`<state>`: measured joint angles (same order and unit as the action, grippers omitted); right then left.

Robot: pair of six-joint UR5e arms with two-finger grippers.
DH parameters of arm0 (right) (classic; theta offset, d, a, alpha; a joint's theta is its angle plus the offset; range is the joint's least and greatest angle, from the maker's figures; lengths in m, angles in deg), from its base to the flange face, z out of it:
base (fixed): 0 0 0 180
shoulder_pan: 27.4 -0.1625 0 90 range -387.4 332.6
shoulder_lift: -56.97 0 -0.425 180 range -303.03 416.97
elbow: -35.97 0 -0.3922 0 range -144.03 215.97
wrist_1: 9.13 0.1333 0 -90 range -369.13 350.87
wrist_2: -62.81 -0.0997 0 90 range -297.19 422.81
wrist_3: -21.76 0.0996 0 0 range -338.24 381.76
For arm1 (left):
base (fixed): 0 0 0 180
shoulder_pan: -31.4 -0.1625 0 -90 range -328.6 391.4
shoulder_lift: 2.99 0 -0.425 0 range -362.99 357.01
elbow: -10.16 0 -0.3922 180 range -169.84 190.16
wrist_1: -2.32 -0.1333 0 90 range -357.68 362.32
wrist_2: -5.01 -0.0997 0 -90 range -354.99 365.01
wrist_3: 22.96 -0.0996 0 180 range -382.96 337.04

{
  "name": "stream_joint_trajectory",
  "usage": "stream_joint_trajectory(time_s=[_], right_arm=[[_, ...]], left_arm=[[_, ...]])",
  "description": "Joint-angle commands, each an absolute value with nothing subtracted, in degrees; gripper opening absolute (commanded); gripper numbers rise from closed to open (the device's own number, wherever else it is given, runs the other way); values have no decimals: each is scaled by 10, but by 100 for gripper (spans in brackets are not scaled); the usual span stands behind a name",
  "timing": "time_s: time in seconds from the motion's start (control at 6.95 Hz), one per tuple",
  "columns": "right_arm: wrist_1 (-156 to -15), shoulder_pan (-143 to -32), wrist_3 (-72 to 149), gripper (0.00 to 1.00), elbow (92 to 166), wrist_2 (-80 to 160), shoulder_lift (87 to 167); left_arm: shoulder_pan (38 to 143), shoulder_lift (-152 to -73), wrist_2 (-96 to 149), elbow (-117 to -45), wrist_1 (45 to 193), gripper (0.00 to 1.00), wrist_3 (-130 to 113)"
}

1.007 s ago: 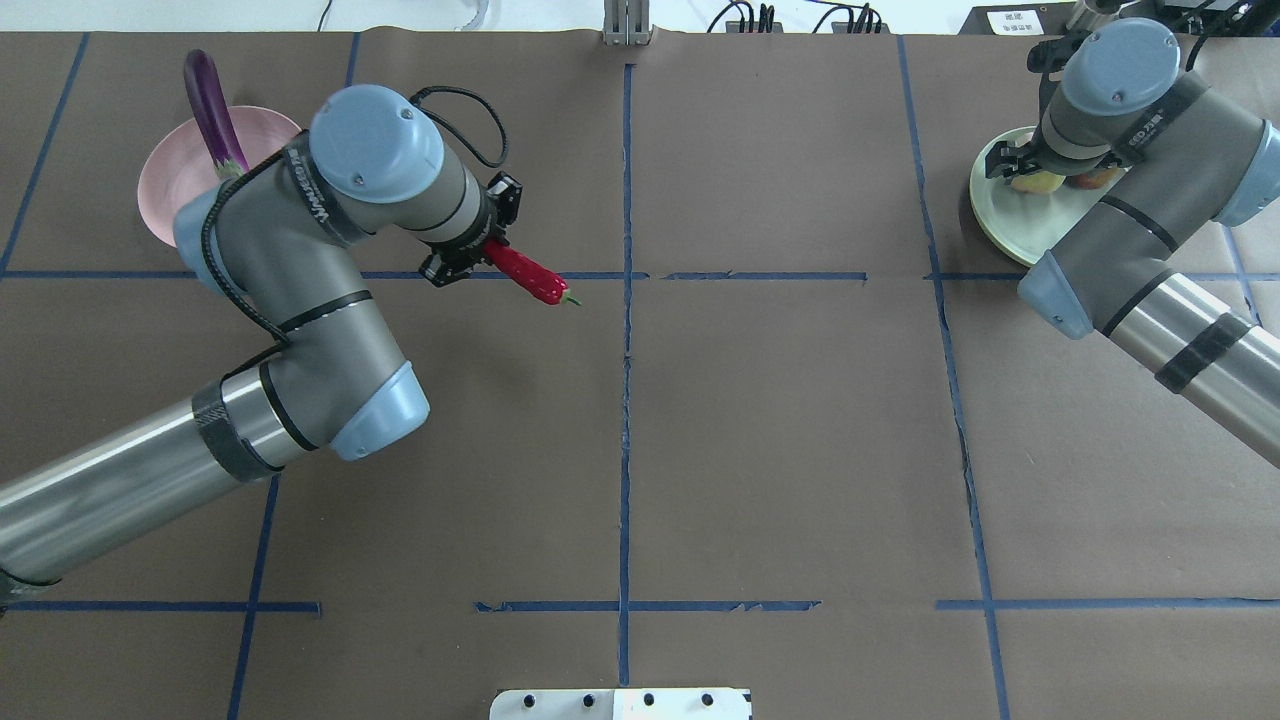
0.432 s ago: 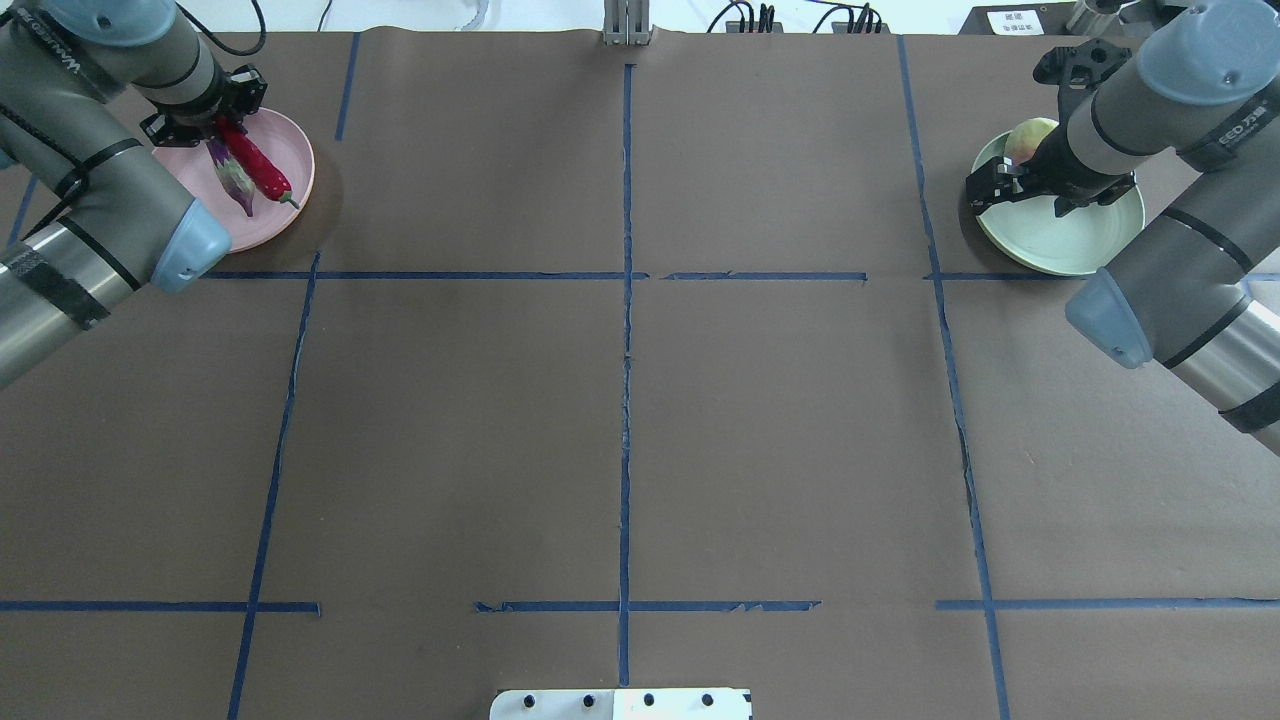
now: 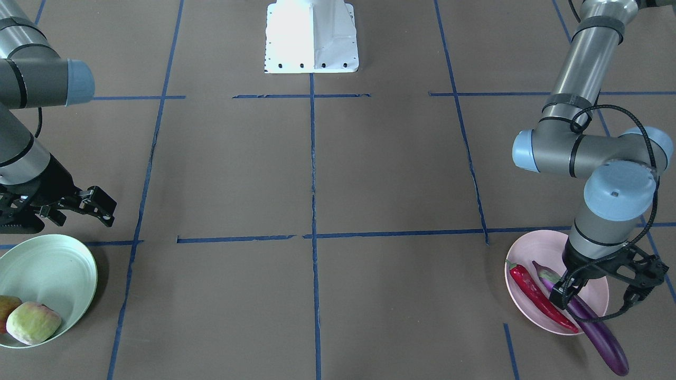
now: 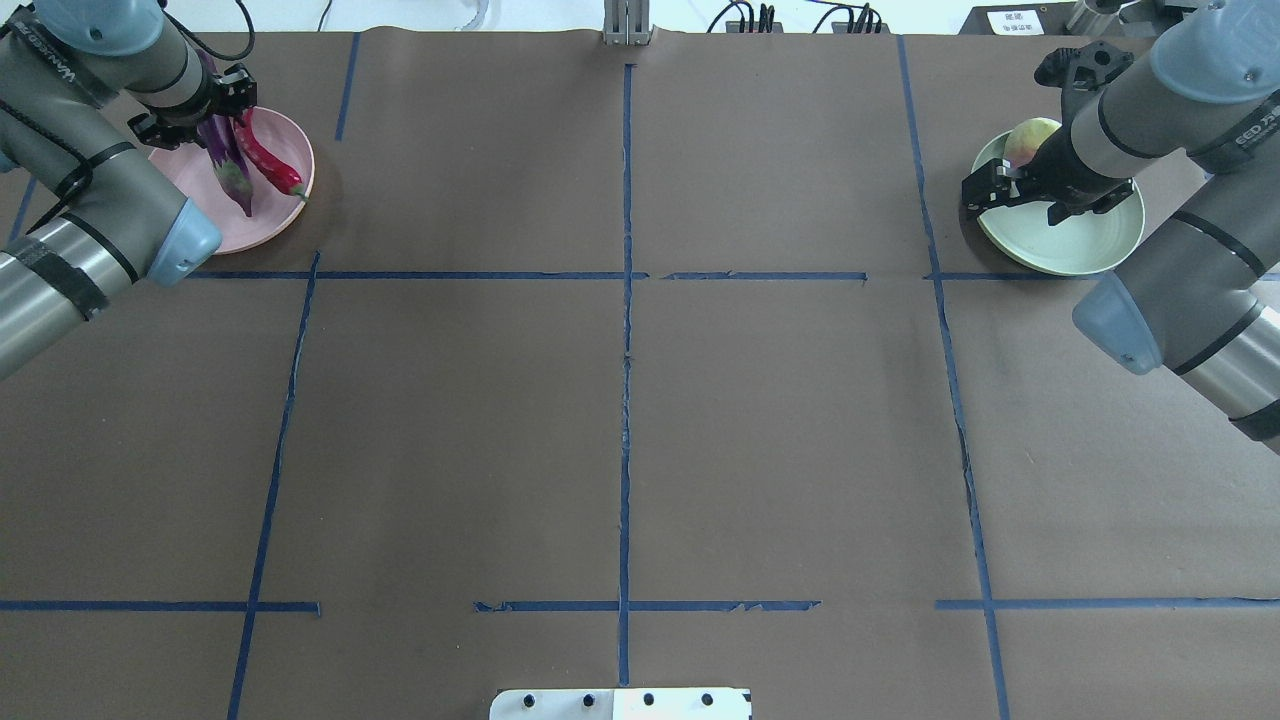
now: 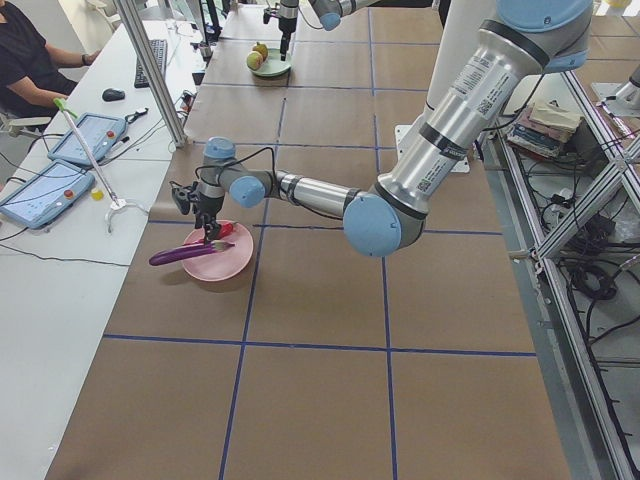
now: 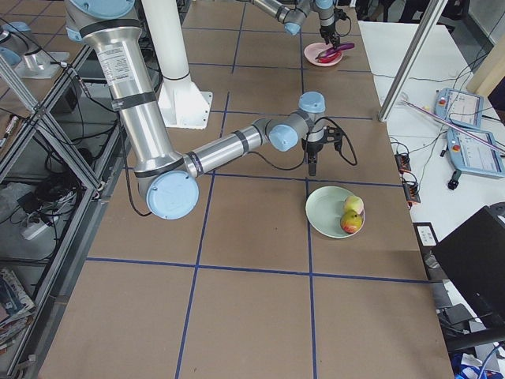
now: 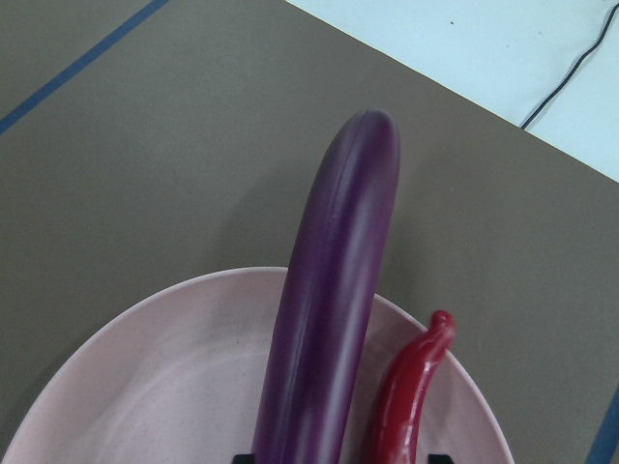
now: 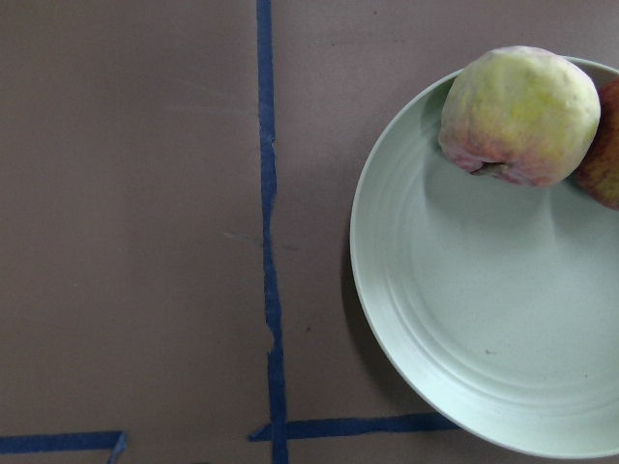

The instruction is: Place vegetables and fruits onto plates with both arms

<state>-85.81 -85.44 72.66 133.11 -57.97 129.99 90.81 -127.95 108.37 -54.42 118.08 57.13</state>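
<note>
The pink plate point(image 3: 528, 248) holds the purple eggplant point(image 3: 597, 327), which sticks out over its rim, and the red chili point(image 3: 536, 295) beside it. My left gripper point(image 3: 597, 295) hangs open just above them and holds nothing. In the overhead view the eggplant point(image 4: 225, 160) and the chili point(image 4: 268, 160) lie side by side under the left gripper point(image 4: 195, 112). The mint plate point(image 3: 53, 264) holds the pale green fruit point(image 3: 31, 322) and the red-yellow fruit point(image 3: 4, 311). My right gripper point(image 3: 58, 214) is open and empty, above the plate's edge nearest the robot.
The brown table point(image 4: 620, 420) is marked with blue tape lines. The white base block point(image 3: 311, 37) stands at the robot's side. Operator tablets point(image 5: 85, 135) and a seated person lie beyond the table's far edge.
My left gripper carried the chili from mid-table to the pink plate and let it go beside the eggplant. My right gripper drew back from the fruits on the mint plate.
</note>
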Motion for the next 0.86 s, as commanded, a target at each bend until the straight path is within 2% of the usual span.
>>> stream_joint_trajectory(time_s=[0.0, 0.29, 0.58, 0.72], right_arm=[[-937, -876, 734, 100, 1428, -635, 1328], [-1058, -924, 724, 100, 1561, -642, 1376], [-1094, -1003, 566, 100, 1597, -662, 1459], [-1095, -1060, 449, 100, 1586, -688, 1500]], left_arm=[[913, -1272, 1115, -591, 1190, 100, 571], [918, -1163, 1207, -759, 1183, 100, 550], [920, -990, 1247, -916, 1183, 100, 315], [941, -918, 1253, -963, 1174, 100, 222]])
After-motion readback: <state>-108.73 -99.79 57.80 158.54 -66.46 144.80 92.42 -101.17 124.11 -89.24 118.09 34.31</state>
